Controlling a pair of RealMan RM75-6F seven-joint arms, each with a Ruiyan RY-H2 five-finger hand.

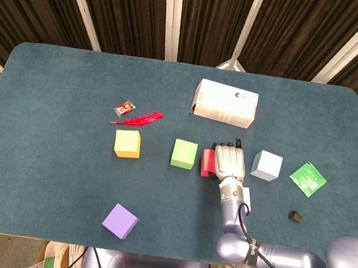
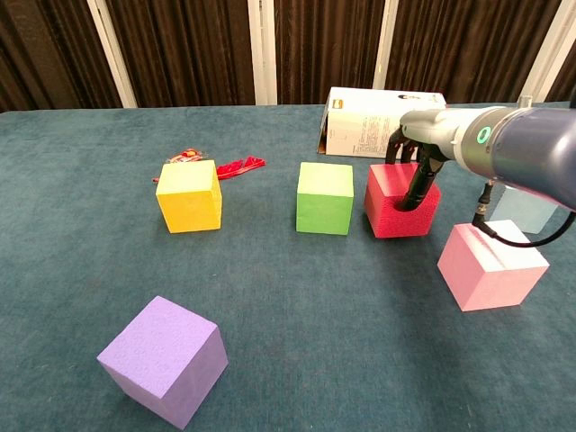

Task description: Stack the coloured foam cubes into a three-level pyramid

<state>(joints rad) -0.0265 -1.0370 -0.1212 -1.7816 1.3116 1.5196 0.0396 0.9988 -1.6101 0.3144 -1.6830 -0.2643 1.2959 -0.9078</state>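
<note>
While the right hand (image 1: 229,161) grips the red cube (image 2: 394,205) with curled fingers, it sits just right of the green cube (image 2: 325,197).

Lab or robot test stage — teal carpeted table (image 1: 58,90), dark curtains (image 1: 123,6) with white struts (image 1: 172,13) at 12 o'clock, cardboard boxes (image 1: 48,259) on the floor at 6 — loose props like a white box (image 1: 226,103) up top.
</note>
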